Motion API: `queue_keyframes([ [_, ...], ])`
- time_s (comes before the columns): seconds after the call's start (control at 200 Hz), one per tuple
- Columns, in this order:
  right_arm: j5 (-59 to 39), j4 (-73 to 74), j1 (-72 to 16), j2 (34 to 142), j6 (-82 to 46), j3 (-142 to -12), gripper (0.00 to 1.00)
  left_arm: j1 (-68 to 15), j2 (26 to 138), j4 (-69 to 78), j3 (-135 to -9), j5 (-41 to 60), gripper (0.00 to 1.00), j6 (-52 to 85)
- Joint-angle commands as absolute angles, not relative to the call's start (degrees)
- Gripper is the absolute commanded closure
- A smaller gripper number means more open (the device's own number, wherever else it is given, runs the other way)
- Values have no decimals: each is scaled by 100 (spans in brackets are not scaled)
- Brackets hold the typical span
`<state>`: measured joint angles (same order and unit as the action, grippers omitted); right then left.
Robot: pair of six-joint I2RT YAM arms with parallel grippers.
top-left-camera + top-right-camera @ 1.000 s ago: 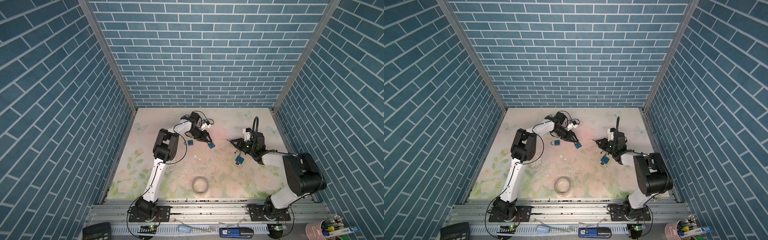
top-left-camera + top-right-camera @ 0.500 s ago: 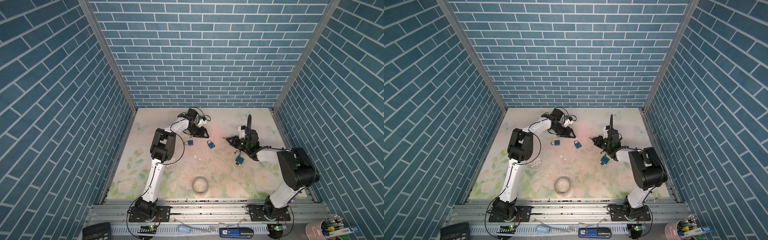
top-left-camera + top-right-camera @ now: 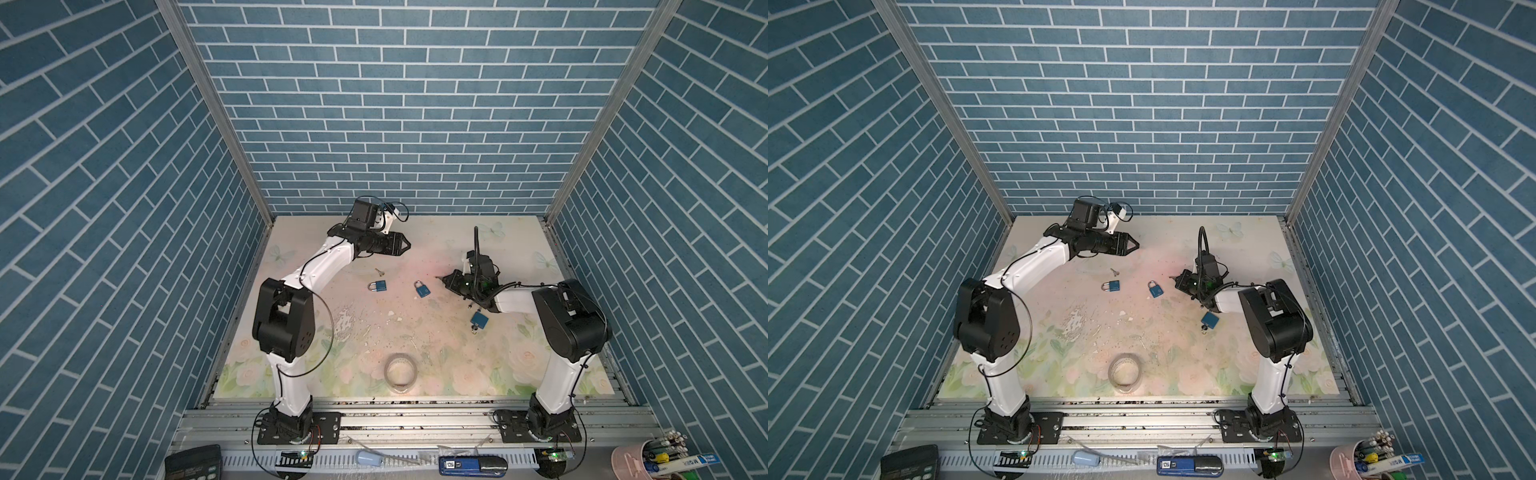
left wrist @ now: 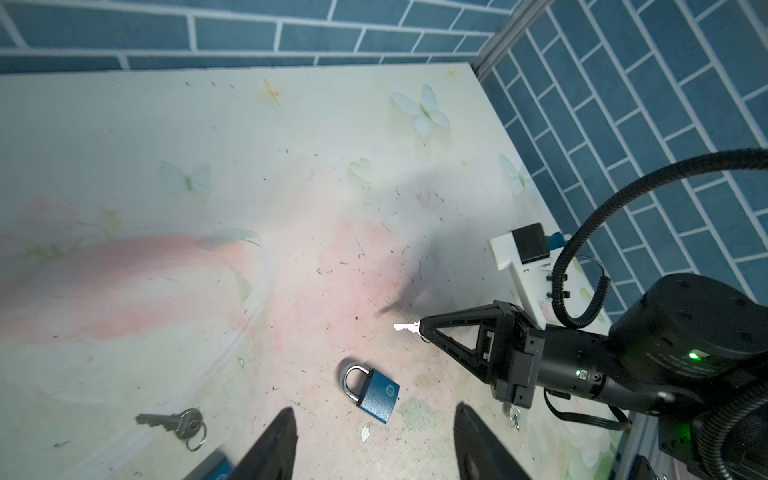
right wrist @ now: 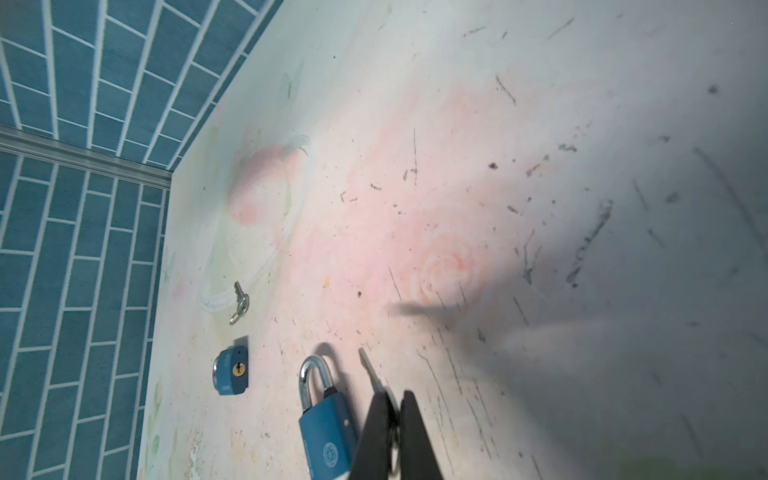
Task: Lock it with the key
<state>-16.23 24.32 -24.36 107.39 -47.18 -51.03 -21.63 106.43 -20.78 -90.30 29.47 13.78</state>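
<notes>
The right fingers (image 5: pixel 413 436) are black and pointy. They are squeezed tight on a small silver key (image 5: pixel 369 370). The thin end of the key sticks out past the tips and points left, up off the desk (image 3: pixel 457 374). Just beside it, to the left, lies the middle padlock (image 5: pixel 328 436). It has a smooth, boxy blue body and a shiny metal loop.

The left fingers (image 4: pixel 279 444) are spread wide apart and hold nothing. They hang over the far middle part of the desk, well apart from the key.

Farther left lies the left padlock (image 3: pixel 378 286). It is blue too, and a little gold keyhole shows in the right wrist view. A spare key (image 3: pixel 379 272) on a small ring lies just beyond it, on the far side. A third padlock (image 3: pixel 478 320) lies nearer, close by the right arm. A pale tape roll (image 3: pixel 400 372) sits near the middle of the near edge.

The desk is pale, printed with soft pink roses, green leaves and white butterflies. It has many dark scratches and chipped spots. Walls (image 3: pixel 395 124) with a blue brick pattern and white lines stand on the left, right and far sides.
</notes>
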Motion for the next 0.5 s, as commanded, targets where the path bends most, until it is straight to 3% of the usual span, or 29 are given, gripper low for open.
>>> queue_keyframes([
  [0.0, -1280, 2230, -2566, 10900, -4938, -5306, 100, -2161, 10194, -1236, -8341, 2357, 36, 1870],
  [0.345, -1035, 1898, -2882, 11221, -5029, -5677, 100, -2154, 9710, -584, -7423, 2461, 30, 2428],
  [0.495, -984, 1890, -2944, 11300, -5114, -5686, 100, -2151, 9495, 299, -6984, 3423, 28, 2498],
])
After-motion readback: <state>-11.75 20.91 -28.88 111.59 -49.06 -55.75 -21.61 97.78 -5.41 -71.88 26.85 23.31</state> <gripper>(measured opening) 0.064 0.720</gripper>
